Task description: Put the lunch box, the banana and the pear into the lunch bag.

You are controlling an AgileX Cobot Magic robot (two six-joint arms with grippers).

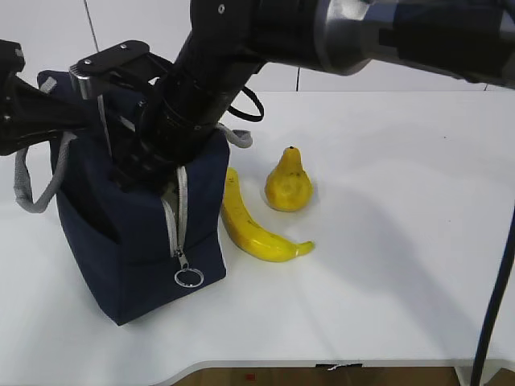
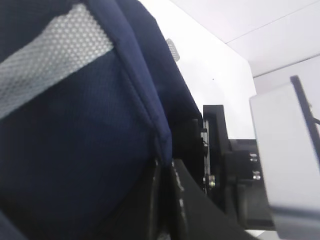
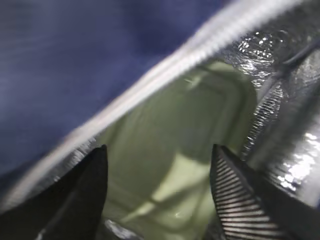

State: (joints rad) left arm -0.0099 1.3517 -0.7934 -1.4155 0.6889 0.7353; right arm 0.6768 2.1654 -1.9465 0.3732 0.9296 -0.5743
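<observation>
The navy lunch bag [image 1: 137, 241] stands upright at the left with its top open. My left gripper [image 1: 79, 121] is shut on the bag's rim fabric [image 2: 150, 115] and holds that side. My right gripper [image 3: 159, 150] reaches down into the bag's mouth with its jaws open. The lunch box [image 3: 170, 150], with its pale green lid, lies inside on the silver lining, below and between the fingers. The banana [image 1: 249, 221] lies on the table just right of the bag. The pear [image 1: 288, 183] stands upright beside it.
The bag's grey zipper hangs open down the front with a metal pull ring [image 1: 188, 278]. A grey webbing handle [image 1: 32, 193] droops at the bag's left. The white table's front edge [image 1: 322, 363] is near. My right arm [image 1: 338, 32] crosses the top of the exterior view.
</observation>
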